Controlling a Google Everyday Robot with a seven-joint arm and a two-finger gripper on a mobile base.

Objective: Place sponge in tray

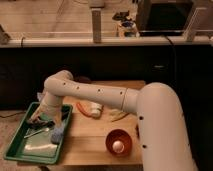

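The bright-green tray [26,148] lies at the table's left edge. The pale-blue sponge [58,133] rests inside it, against the right rim. My gripper [42,123] hangs low over the tray's far half, just left of and above the sponge. My white arm [95,95] reaches in from the right across the table.
A round red bowl [119,141] with a white ball in it stands at the front of the wooden table [90,150]. An orange carrot-like piece [82,109] and a white bottle [95,107] lie right of the tray. A pale yellow piece [119,116] lies beyond the bowl.
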